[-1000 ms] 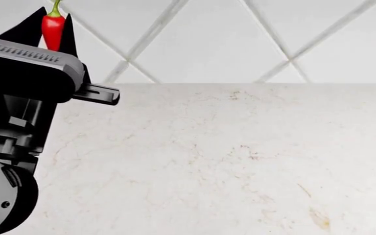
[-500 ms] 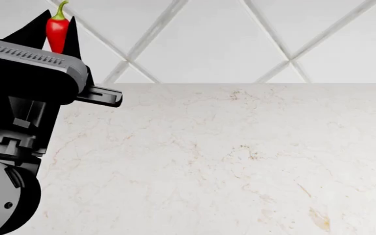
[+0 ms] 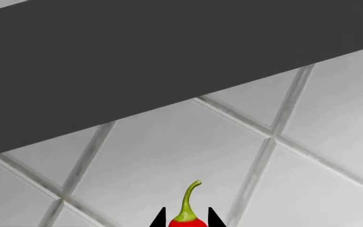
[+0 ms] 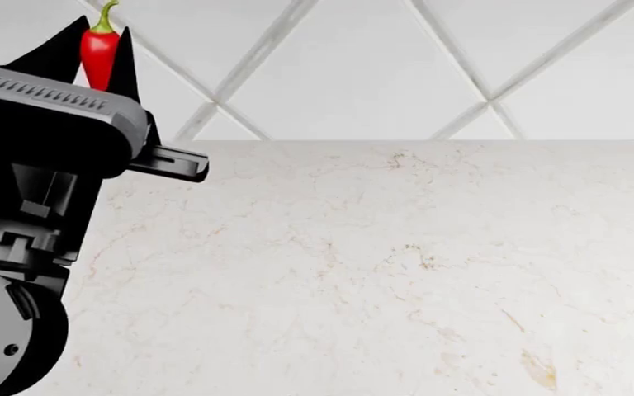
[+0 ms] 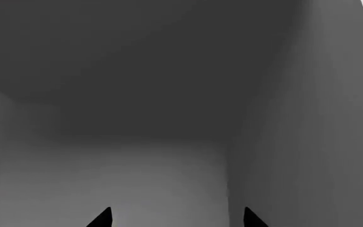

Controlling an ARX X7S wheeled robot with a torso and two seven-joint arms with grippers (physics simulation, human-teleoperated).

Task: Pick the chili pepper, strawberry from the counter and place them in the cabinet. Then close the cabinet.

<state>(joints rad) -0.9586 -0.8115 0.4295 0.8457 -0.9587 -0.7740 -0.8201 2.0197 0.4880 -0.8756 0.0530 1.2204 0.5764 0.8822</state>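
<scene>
The left claw [image 4: 101, 58] is clamped on the chili pepper [image 4: 99, 56], stem up, and has crept slightly higher and rightward over the last second, well above the bench [image 4: 383, 264]. Beyond it hangs a dark cabinet underside [image 3: 137, 61]. The right claw [image 5: 176, 218], tips apart and empty, points into a bare grey cabinet interior [image 5: 137, 94]; no strawberry shows.

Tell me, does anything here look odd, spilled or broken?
Nothing stands out. The left gripper holds the chili pepper upright, stem up, above the counter, in front of the tiled wall. The marble shows only its natural beige veins, no spill. The right gripper is open, facing a plain grey box-like interior.
</scene>
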